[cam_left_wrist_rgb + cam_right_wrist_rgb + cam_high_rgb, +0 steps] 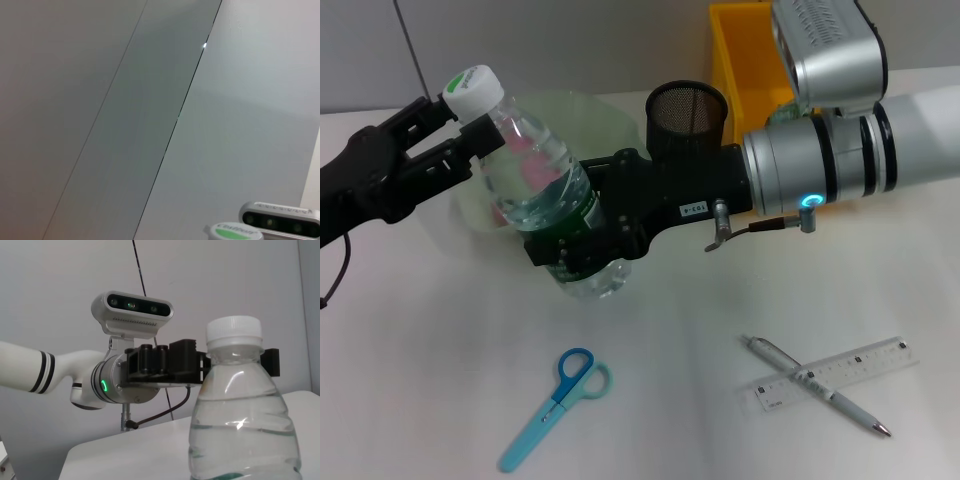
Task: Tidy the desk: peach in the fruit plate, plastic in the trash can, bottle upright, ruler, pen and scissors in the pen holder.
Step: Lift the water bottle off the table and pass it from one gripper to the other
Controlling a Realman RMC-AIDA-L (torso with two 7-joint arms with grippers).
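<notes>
My left claw (470, 140) reaches in from the left, its fingers closed around the neck of the bottle (535, 180) just under the white cap (473, 90). The bottle stands nearly upright, tilted a little to the left, above the table (410, 380). My right claw (575, 250) is clamped around the bottle's lower body, over the green label. Behind the bottle sits the pale green plate (590, 115), something pink showing through the water. Right of that stands the black mesh pen holder (687, 115), then the yellow bin (745, 60). Near the front edge lie the blue scissors (555, 405); further right the pen (815, 385) lies across the clear ruler (835, 373).
</notes>
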